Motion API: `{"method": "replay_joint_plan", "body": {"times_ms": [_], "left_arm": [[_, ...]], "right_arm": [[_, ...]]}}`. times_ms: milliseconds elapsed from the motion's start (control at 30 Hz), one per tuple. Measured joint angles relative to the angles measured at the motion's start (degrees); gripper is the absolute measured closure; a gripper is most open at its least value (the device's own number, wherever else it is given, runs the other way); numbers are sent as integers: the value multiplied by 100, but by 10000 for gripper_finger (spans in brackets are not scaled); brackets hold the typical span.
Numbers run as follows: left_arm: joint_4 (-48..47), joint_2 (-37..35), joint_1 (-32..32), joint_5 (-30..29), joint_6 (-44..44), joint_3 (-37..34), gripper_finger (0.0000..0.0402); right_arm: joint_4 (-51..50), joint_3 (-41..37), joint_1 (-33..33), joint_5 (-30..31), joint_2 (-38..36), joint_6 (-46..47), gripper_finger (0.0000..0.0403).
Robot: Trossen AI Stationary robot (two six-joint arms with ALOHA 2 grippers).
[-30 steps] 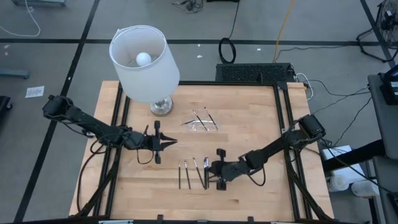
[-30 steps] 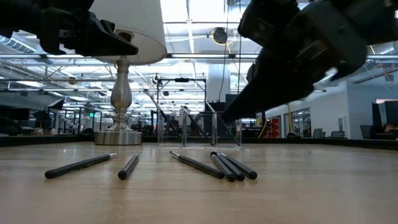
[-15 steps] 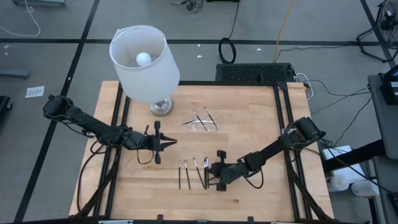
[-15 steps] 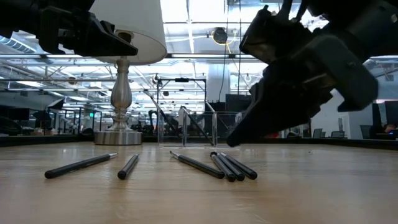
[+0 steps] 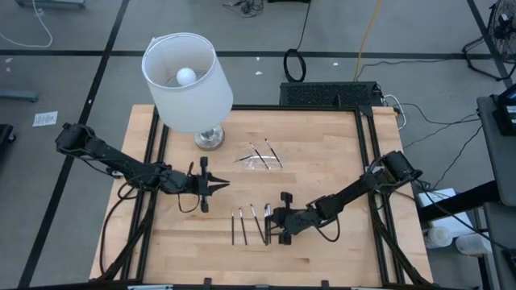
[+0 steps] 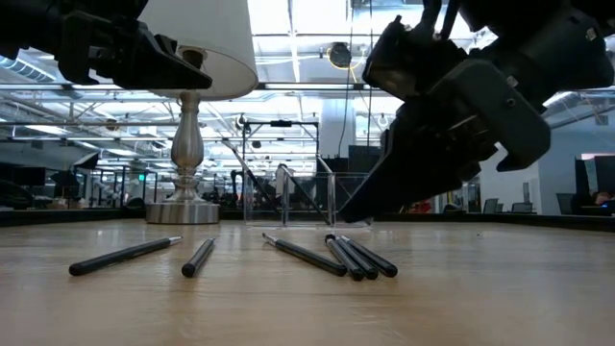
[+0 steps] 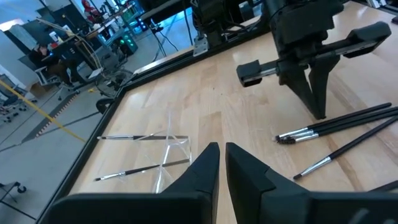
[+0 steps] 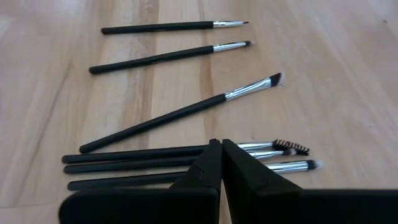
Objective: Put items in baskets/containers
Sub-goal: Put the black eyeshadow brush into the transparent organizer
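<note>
On the near part of the surface (image 5: 322, 169), six brushes (image 8: 180, 118) lie loose: three spread out singly and three bunched side by side at the right end of the row. Your right gripper (image 8: 217, 149) has come down and edged in over that bunch within the last second; the low view shows it dropping from well above the brushes to just above them. Its jaws are clenched tip to tip and hold nothing, so in my judgement this is the approach to a pick, and you will need to release them before closing on one handle. With three handles touching, you risk lifting or nudging more than one.

Further back on the left, your left gripper (image 5: 219, 184) has not moved; it hangs above the surface, jaws pressed together and empty.

Beyond the row, near the middle, sits the clear tray (image 5: 260, 159) with about three brushes already in it. So the task looks partly done, with most still to go.

Farthest back stands the lamp (image 5: 187, 80), left of the tray.
</note>
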Motion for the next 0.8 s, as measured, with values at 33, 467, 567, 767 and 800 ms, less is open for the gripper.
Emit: {"method": "replay_joint_plan", "body": {"times_ms": [33, 467, 567, 767, 800], "left_arm": [[0, 0, 0, -1, -1, 0, 364], [0, 0, 0, -2, -58, 0, 364], [-2, 0, -1, -2, -79, 0, 364], [-7, 0, 0, -2, -79, 0, 364], [-7, 0, 0, -2, -79, 0, 364]], "right_arm": [[2, 0, -2, -2, 0, 2, 403], [-86, -2, -132, -11, 103, 132, 403], [-161, 0, -132, -11, 96, 246, 403], [-335, 2, -132, -9, 96, 366, 403], [-378, 2, -132, -8, 95, 390, 403]]}}
